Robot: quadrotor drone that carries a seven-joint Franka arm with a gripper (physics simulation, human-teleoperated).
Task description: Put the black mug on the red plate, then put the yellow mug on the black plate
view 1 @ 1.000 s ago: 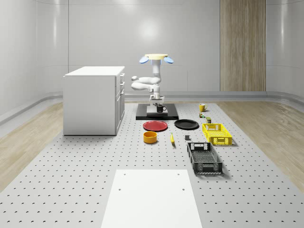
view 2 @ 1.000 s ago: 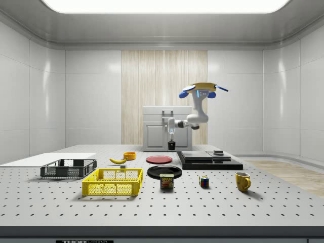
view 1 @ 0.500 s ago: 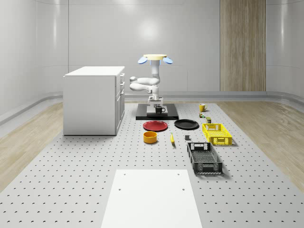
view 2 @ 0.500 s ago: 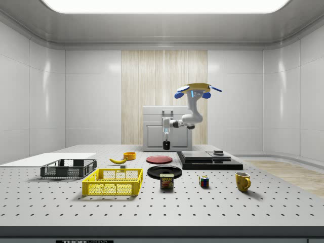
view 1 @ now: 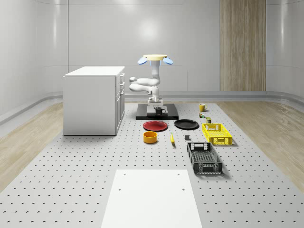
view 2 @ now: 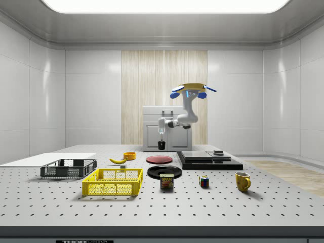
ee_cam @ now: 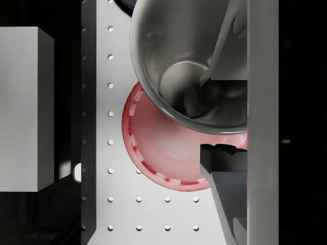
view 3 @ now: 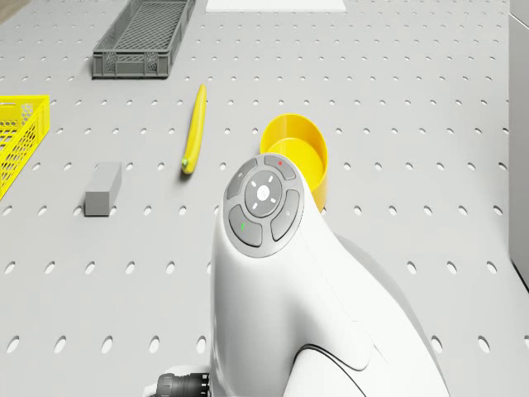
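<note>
The gripper (view 2: 161, 142) was clamped on the black mug (view 2: 161, 145), one finger inside its wall, holding it in the air above the red plate (view 2: 159, 159). The drone (view 2: 191, 90) hovered above and behind that plate, near the dark platform (view 2: 210, 161). Beside the red plate lay the black plate (view 1: 186, 124); the yellow mug (view 1: 202, 107) stood well beyond it. All rested on a pale perforated table (view 1: 71, 180) in a white-panelled room, a white cabinet (view 1: 92, 100) near the plate.
</note>
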